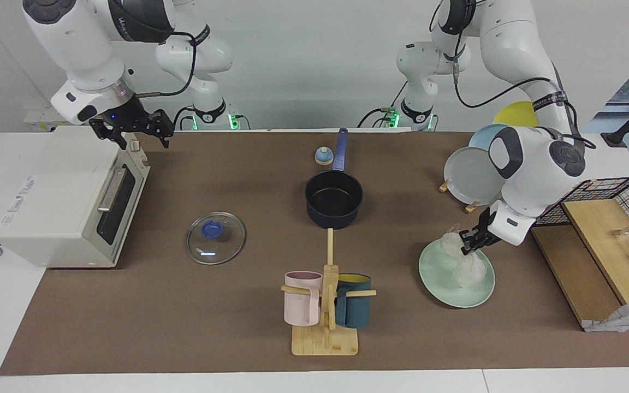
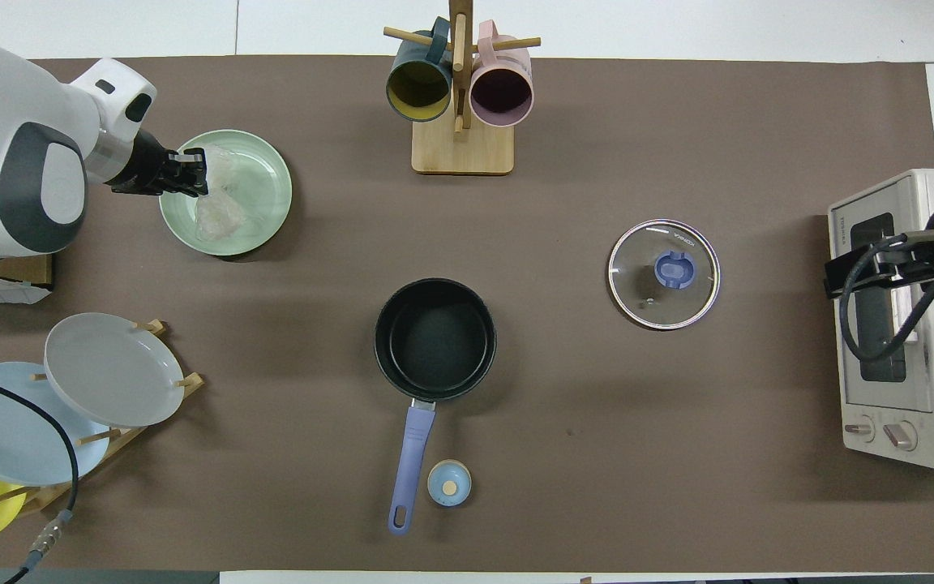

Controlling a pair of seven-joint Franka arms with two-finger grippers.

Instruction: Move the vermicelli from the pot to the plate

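Note:
The vermicelli (image 1: 464, 268) (image 2: 220, 207), a clear-wrapped whitish bundle, lies on the mint-green plate (image 1: 445, 286) (image 2: 268, 191) at the left arm's end of the table. My left gripper (image 1: 468, 244) (image 2: 195, 174) is low over the plate's rim, shut on the top of the bundle. The dark navy pot (image 1: 333, 197) (image 2: 434, 339) stands empty mid-table, its blue handle pointing toward the robots. My right gripper (image 1: 138, 132) (image 2: 872, 272) hangs open over the toaster oven's top edge, holding nothing.
A glass lid (image 1: 215, 238) lies between pot and toaster oven (image 1: 58, 202). A mug rack (image 1: 325, 305) stands farther from the robots than the pot. A plate rack with a grey plate (image 1: 470, 174) and a wire basket (image 1: 620, 196) flank the mint plate. A small blue knob (image 1: 323, 156) sits by the pot handle.

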